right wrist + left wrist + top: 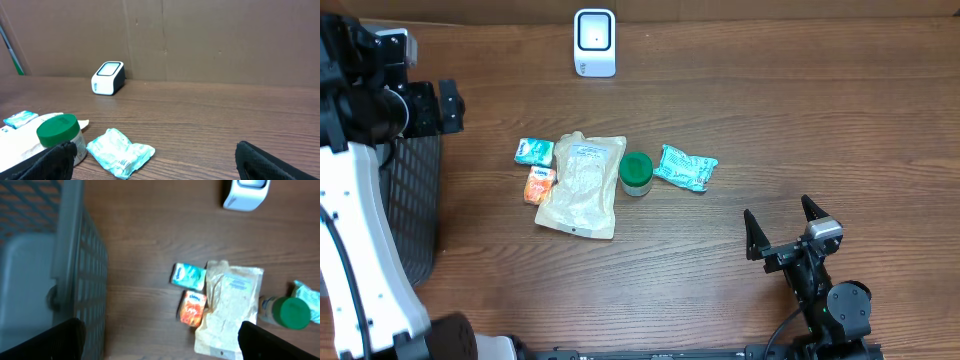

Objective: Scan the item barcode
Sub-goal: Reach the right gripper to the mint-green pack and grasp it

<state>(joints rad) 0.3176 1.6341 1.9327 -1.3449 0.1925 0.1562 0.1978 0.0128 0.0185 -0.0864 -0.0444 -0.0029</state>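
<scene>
Five items lie clustered mid-frame in the overhead view, all resting on the bench (pixel 800 110).
- A small teal packet (pixel 534 151) sits at the cluster's left, with an orange packet (pixel 540 184) just below it.
- A large beige pouch (pixel 582 185) lies against both.
- A green-lidded jar (pixel 636 173) stands at the pouch's right edge.
- A crumpled teal wrapper (pixel 685 167) lies just right of the jar.

Nothing is lifted. I cannot tell which item is meant for scanning.

The scanner (pixel 594 42) stands at top centre, well apart from the cluster. Its pale face is turned upward, probably so that a code can be held over it from the arms' side.

The left claw (pixel 161 342) is spread wide with nothing between its fingers. In the overhead view it sits at upper left, by the top corner of the mesh basket (pixel 420 220). Its wrist view has the basket wall at left and the two small packets at centre. My judgement is that the basket is the drop spot for scanned goods, which would explain its place beside this arm.

The right claw (pixel 778 212) is also wide and empty, at lower right of the overhead view. It is low, with its tips pointing up-frame toward the wrapper and jar. In its wrist view the jar is at lower left and the wrapper at bottom centre. The dark print on the wrapper's near end is too small to read as a barcode.

No item has been grasped yet. The wrapper looks the nearest pick for the right arm, though its slack film may crumple and hide the code.
</scene>
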